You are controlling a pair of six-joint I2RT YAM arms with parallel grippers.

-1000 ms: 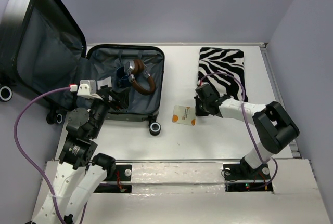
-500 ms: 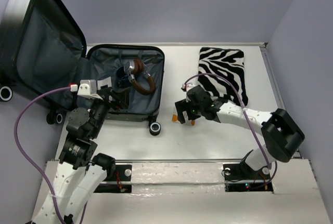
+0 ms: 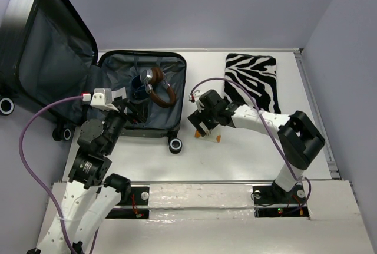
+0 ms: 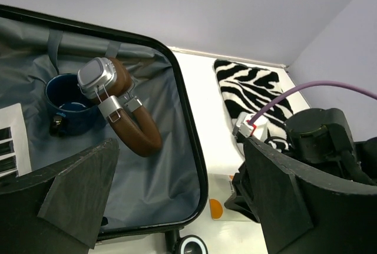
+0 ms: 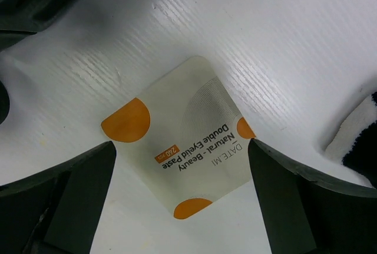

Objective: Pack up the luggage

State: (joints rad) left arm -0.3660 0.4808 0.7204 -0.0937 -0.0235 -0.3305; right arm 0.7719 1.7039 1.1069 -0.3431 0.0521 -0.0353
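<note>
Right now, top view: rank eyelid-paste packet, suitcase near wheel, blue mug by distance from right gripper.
1. Packet: directly under the open right gripper.
2. Wheel: to its left, at the luggage's near corner.
3. Blue mug: inside the luggage, farthest left.

The luggage (image 4: 154,174) is lined in matt grey cloth (headphones (image 4: 139,131) shinier).

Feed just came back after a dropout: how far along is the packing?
Done: headphones and a blue mug lie in the open luggage. In hand: nothing is gripped. The right pincer hangs open over the packet on the table, and the left pincer is open over the luggage. Left: the packet and zebra cloth lie outside, and the lid is open.
</note>
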